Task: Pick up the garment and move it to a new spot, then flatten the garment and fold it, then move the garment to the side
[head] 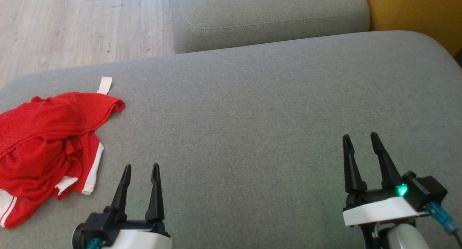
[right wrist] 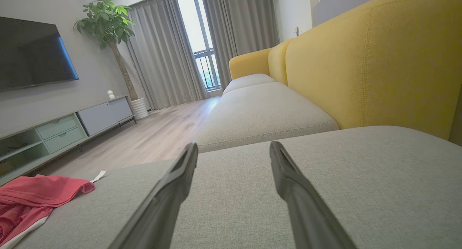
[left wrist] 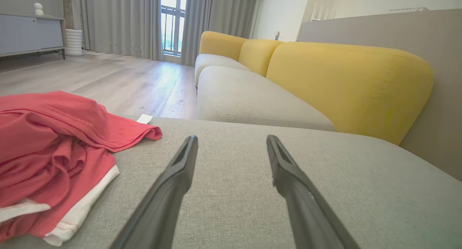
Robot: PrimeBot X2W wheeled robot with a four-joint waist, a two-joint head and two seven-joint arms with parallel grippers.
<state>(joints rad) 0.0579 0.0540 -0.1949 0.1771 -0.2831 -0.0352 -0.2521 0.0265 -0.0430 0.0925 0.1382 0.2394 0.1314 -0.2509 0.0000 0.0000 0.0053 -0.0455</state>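
Note:
A crumpled red garment point(head: 47, 144) with white trim lies bunched at the left edge of the grey sofa seat point(head: 252, 108); a white label sticks out past its far hem. My left gripper point(head: 141, 167) stands open just right of the garment's near corner, nothing between its fingers. In the left wrist view the garment point(left wrist: 54, 148) lies left of the open left gripper point(left wrist: 231, 142). My right gripper point(head: 361, 138) is open far to the right over bare cushion. The right wrist view shows the garment point(right wrist: 32, 195) at the lower left, well away from the open right gripper point(right wrist: 234, 148).
A second grey seat cushion point(head: 267, 18) adjoins the far side. Yellow backrests point(right wrist: 371, 57) run along the right. Wooden floor point(head: 72, 25) lies beyond the cushion's left and far edges. A TV cabinet point(right wrist: 61, 130) and potted plant point(right wrist: 108, 29) stand across the room.

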